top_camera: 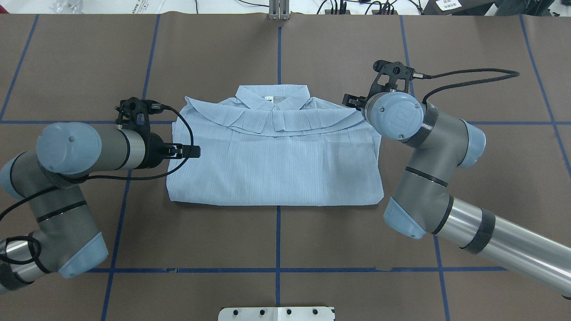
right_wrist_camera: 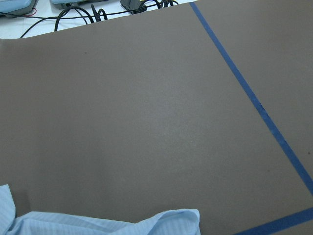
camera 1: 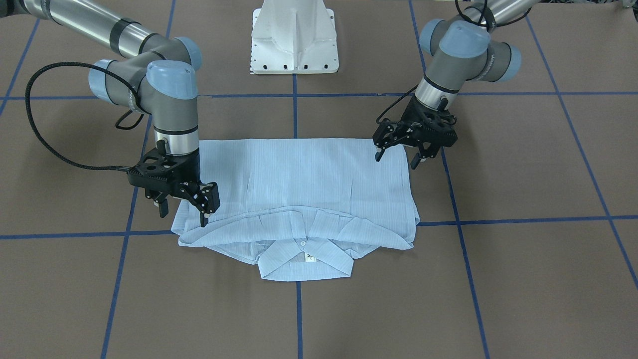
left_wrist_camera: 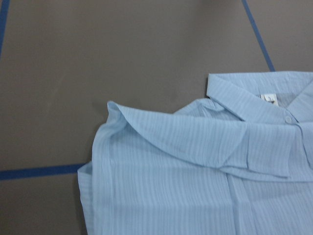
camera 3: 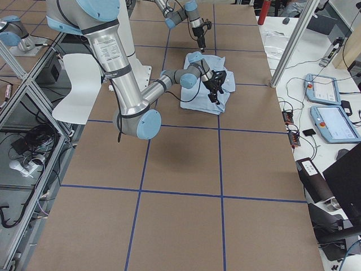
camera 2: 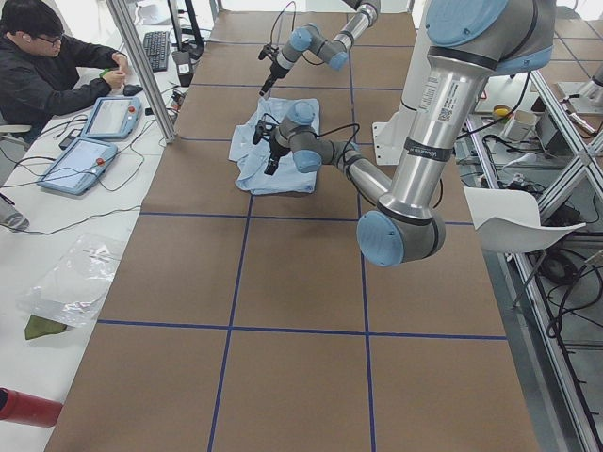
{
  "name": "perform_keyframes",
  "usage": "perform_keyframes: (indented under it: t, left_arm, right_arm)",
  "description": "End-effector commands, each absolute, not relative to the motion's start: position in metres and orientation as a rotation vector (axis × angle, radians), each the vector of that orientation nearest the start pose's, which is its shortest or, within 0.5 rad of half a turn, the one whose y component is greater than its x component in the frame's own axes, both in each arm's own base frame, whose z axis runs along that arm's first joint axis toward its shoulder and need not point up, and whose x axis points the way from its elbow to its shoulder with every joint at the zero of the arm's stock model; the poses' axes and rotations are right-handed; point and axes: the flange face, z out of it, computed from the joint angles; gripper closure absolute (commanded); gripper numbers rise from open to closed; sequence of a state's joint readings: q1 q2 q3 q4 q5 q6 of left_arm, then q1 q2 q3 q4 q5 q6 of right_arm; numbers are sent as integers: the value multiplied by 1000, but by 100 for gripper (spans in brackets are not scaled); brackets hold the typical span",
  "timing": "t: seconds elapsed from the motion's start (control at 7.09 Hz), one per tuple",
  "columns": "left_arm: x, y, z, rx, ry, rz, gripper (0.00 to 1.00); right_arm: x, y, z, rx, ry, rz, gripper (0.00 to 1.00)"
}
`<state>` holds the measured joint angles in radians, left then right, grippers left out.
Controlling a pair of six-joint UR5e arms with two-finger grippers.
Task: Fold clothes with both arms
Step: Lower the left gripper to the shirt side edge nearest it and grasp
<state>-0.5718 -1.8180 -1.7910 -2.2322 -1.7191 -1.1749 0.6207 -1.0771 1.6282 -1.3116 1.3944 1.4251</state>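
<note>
The light blue striped shirt (camera 1: 309, 179) lies folded into a rectangle in the middle of the worktop (camera 1: 523, 279). Its buttoned collar (camera 1: 305, 263) is on the side away from the robot, with a small label showing. The left arm's fingers (camera 1: 378, 154) are spread wide and hold nothing, straddling the shirt's side edge near the folded bottom corner. The right arm's fingers (camera 1: 203, 219) are likewise wide and empty, straddling the opposite edge by the shoulder.

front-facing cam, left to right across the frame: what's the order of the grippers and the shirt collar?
Order: right gripper → shirt collar → left gripper.
</note>
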Motion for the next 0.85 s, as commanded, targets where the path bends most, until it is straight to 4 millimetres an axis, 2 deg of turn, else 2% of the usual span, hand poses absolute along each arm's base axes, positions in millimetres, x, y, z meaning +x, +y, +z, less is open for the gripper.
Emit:
perform_keyframes:
  t: [0.0, 0.28, 0.42, 0.71]
  left_arm:
    - [430, -384, 386, 399, 1061, -78, 0]
    - [445, -370, 389, 351, 1069, -125, 11]
    - [452, -364, 393, 340, 1066, -118, 23]
    - [456, -359, 393, 332, 1067, -111, 53]
  right_arm:
    - [-461, -516, 326, 463, -696, 519, 0]
    - [-462, -515, 326, 463, -697, 520, 0]
    - [-462, -515, 326, 463, -697, 520, 0]
    - [-462, -515, 326, 464, -696, 519, 0]
